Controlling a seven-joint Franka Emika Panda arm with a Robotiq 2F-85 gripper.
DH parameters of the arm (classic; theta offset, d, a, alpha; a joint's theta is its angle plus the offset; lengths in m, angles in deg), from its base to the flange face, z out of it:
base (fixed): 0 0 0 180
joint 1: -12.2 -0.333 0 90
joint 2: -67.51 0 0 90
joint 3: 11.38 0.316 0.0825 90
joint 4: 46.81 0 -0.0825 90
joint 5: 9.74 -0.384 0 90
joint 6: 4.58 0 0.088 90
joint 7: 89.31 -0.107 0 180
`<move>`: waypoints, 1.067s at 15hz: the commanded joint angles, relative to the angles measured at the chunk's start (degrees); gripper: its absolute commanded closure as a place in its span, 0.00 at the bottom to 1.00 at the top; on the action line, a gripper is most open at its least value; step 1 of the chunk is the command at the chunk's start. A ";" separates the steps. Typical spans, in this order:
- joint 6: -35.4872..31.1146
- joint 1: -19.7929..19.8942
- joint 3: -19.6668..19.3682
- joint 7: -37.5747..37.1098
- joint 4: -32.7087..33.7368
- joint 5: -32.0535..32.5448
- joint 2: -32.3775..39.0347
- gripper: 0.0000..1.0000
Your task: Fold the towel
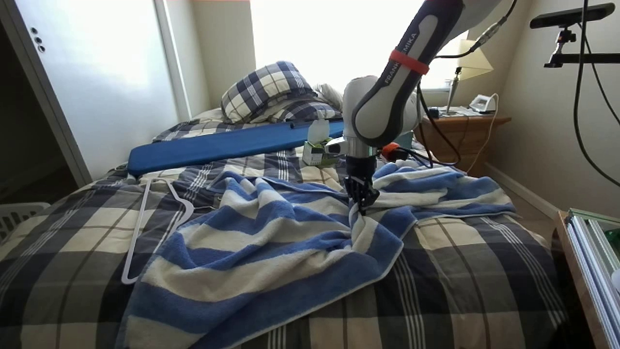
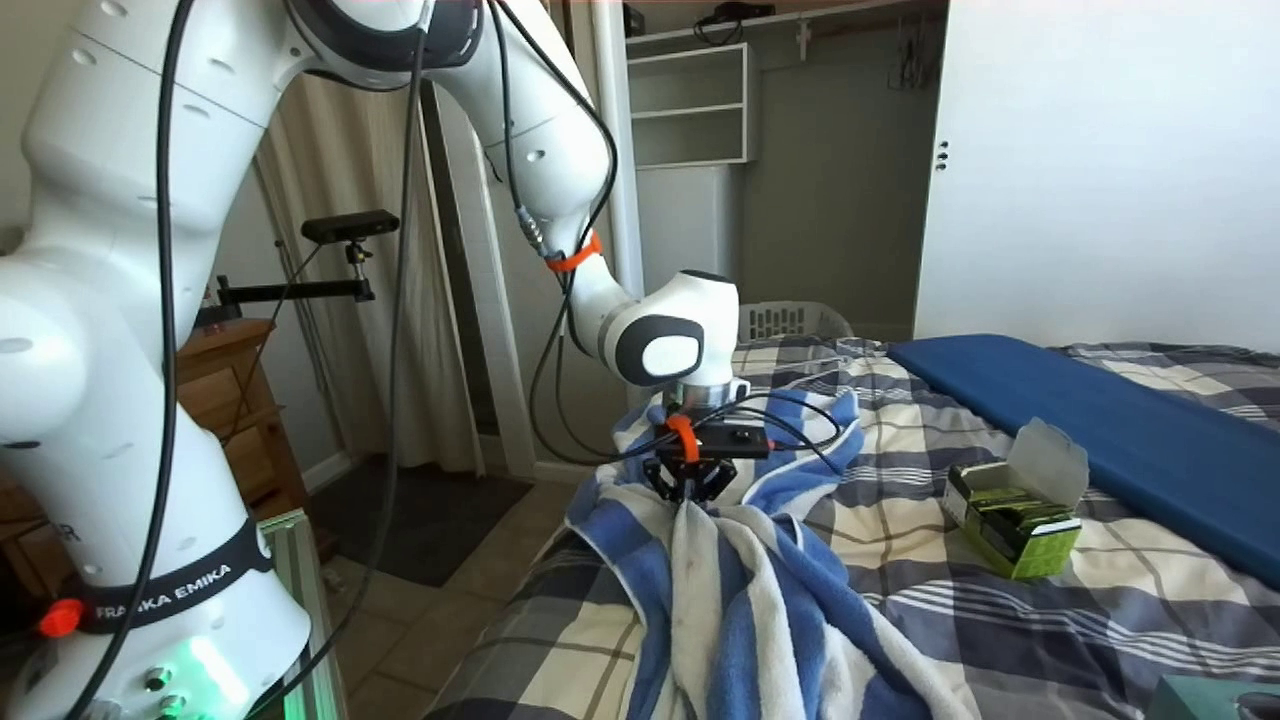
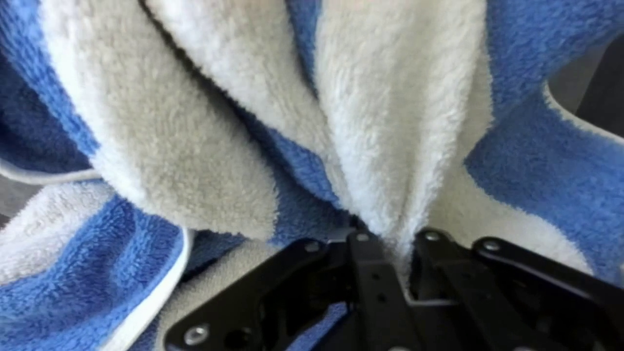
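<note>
Big floppy blue-and-white striped terry towel (image 1: 261, 257) lies rumpled across navy-and-cream plaid bedspread (image 1: 460, 286), its nr. corner running off the bottom edge of an exterior view. Black two-finger gripper (image 3: 397, 239) points down into the cloth, fingers (image 3: 373, 268) clamped on a pinched fold of white stripe; wrist view shows it squeezed btwn tips, w/ creases fanning out from the grip. Towel spreads both sides of gripper in both exterior views. Thin white hanger-shaped frame (image 1: 136, 232) lies just beside the towel's edge. Long flat solid-blue board (image 1: 218, 148) sits farther back, apart from towel. Small green carton (image 2: 1045, 550), lid up, stands btwn towel & board.
</note>
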 commanded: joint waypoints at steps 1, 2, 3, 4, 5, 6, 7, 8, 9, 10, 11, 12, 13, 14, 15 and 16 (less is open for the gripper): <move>2.36 1.52 2.38 -6.74 0.13 -4.80 -5.44 0.97; 4.23 2.56 3.92 -7.18 -0.04 -6.88 -8.22 0.97; 5.24 3.00 4.92 -7.59 -0.15 -8.52 -10.69 0.97; 4.32 2.80 5.23 -8.80 -0.55 -10.20 -12.68 0.97; 4.29 2.88 5.86 -9.53 -0.67 -12.31 -14.99 0.97; 3.25 1.99 5.40 -11.60 -1.10 -13.31 -17.61 0.97; 3.19 1.45 5.12 -13.12 -1.03 -14.51 -20.08 0.97; 3.36 1.11 4.74 -14.62 -0.71 -15.53 -22.49 0.97; 3.29 0.55 4.12 -16.33 -0.40 -16.17 -24.83 0.97; 3.50 0.36 3.39 -17.71 -0.26 -16.91 -27.32 0.97; 3.47 0.16 2.56 -19.09 -0.26 -17.39 -29.79 0.97; 3.47 -0.12 1.64 -20.55 -0.22 -17.79 -32.24 0.97; 3.18 -0.21 0.46 -21.59 -0.30 -17.92 -34.54 0.97; 3.00 -0.47 -0.69 -22.62 -0.19 -18.12 -36.77 0.97; 2.66 -0.61 -2.19 -23.17 -0.11 -17.95 -38.89 0.97; 3.47 -0.74 -3.85 -24.07 0.38 -16.95 -40.83 0.97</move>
